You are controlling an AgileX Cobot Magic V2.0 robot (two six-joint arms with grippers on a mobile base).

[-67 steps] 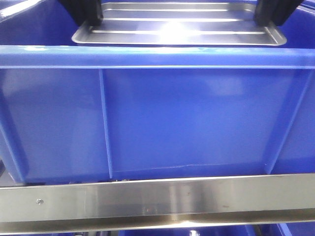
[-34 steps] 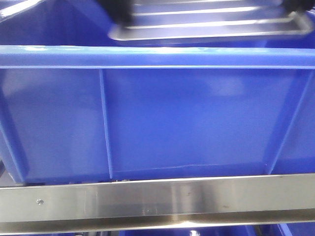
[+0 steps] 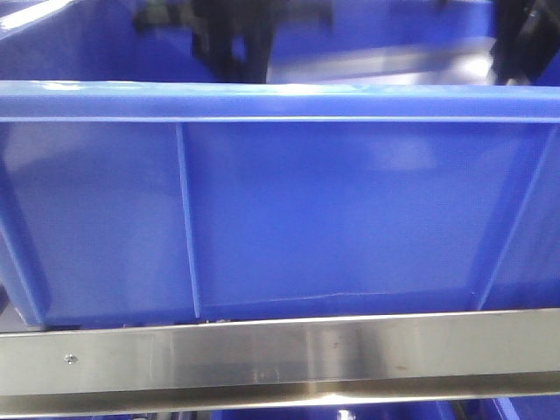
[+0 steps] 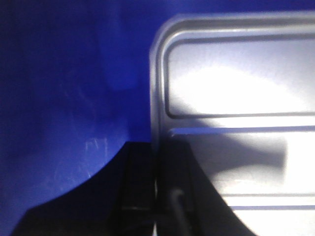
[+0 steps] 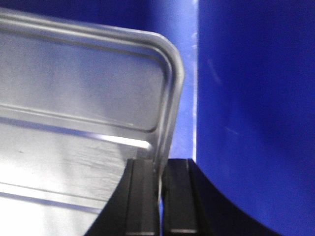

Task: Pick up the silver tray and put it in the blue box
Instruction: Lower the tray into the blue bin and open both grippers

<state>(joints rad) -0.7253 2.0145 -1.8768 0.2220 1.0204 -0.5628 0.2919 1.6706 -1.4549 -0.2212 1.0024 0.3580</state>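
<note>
Firmly pinched the silver tray (image 4: 231, 88) by its rim with left pincer (image 4: 156, 150) and right pincer (image 5: 160, 164), bottom centre of each wrist view, inside the blue box (image 3: 350, 219).

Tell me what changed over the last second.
The tray sank behind the near rim of the box and drifted right in the front view. Only a blurred glint of it shows there now. The left end effector and right end effector went down with it, still clamped on its rim. The box and the steel rail stayed put.
</note>
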